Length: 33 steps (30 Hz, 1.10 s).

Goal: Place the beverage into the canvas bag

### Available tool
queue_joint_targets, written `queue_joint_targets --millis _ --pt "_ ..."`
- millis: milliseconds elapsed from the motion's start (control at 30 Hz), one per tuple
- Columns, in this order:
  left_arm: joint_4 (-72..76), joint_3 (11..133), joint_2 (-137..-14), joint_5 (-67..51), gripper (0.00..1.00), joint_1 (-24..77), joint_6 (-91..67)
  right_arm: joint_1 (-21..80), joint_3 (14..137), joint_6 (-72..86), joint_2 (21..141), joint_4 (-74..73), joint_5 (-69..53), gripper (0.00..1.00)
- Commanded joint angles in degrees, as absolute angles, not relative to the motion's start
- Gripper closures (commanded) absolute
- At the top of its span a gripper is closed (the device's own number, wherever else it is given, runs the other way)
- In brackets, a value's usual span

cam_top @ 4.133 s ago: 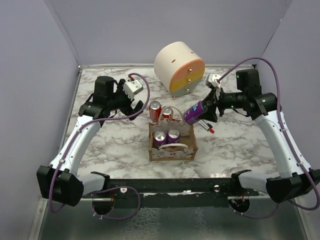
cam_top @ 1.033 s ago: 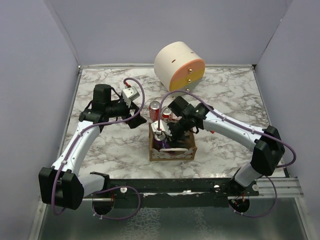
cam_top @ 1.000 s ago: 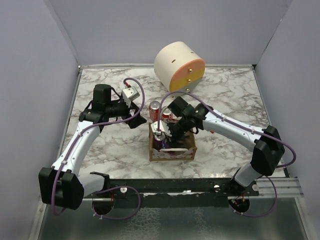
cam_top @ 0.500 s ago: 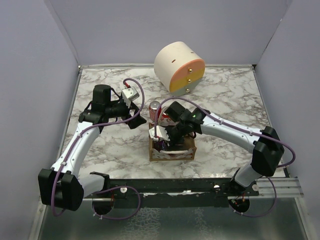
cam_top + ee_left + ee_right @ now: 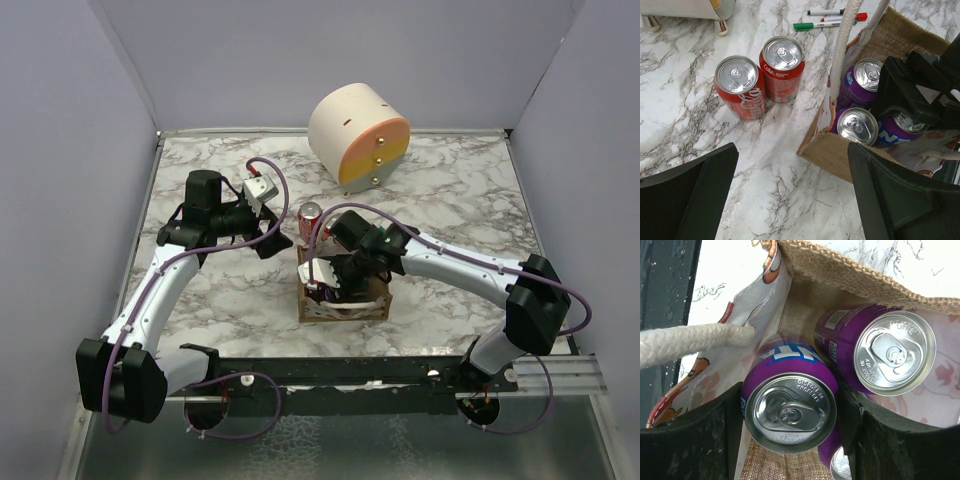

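Observation:
The beverage, a purple soda can (image 5: 789, 407), stands upright inside the canvas bag (image 5: 865, 275), close to its white patterned side. My right gripper (image 5: 790, 415) is shut on it, one black finger on each side of the can. From above, the right gripper (image 5: 338, 272) reaches down into the bag (image 5: 340, 308). Two more purple cans (image 5: 867, 75) (image 5: 857, 125) stand in the bag (image 5: 840, 155) beside the held can (image 5: 900, 129). My left gripper (image 5: 795, 200) hangs open over bare marble just left of the bag, holding nothing; from above, the left gripper (image 5: 270, 238) is seen at the bag's far-left corner.
Two red cola cans (image 5: 737, 82) (image 5: 782, 60) stand on the marble just behind the bag. Markers (image 5: 830, 20) lie to the right of the bag. A cream-and-orange round drawer box (image 5: 360, 135) sits at the back. Grey walls enclose the table on three sides.
The right arm swung in from the right with the purple can and lowered it into the bag, sinking a little further over the last second. The left arm has barely moved.

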State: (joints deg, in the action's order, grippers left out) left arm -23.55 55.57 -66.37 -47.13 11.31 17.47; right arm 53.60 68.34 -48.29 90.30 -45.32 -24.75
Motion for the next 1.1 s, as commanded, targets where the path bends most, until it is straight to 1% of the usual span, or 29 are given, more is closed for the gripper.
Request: queue_joint_targets --millis 0,133,300,533,1067 --pt "-22.45 54.96 -64.78 -48.74 0.06 10.9 17.68 54.32 67.76 -48.08 89.06 -43.63 -25.66 0.57" --pt "-22.44 54.94 -64.85 -48.73 0.06 10.9 17.73 54.32 66.75 -47.85 89.33 -42.94 -25.89 0.52" --pt "-22.49 54.99 -64.9 -48.87 0.06 10.9 17.66 54.32 66.23 -47.56 89.65 -42.76 -26.0 0.43" --pt "-22.49 55.02 -65.0 -49.13 0.07 10.85 17.79 54.32 65.98 -47.33 90.63 -42.79 -26.08 0.38" --pt "-22.51 54.99 -64.78 -49.64 0.06 10.88 17.85 54.4 65.4 -46.76 92.05 -43.11 -25.12 0.31"
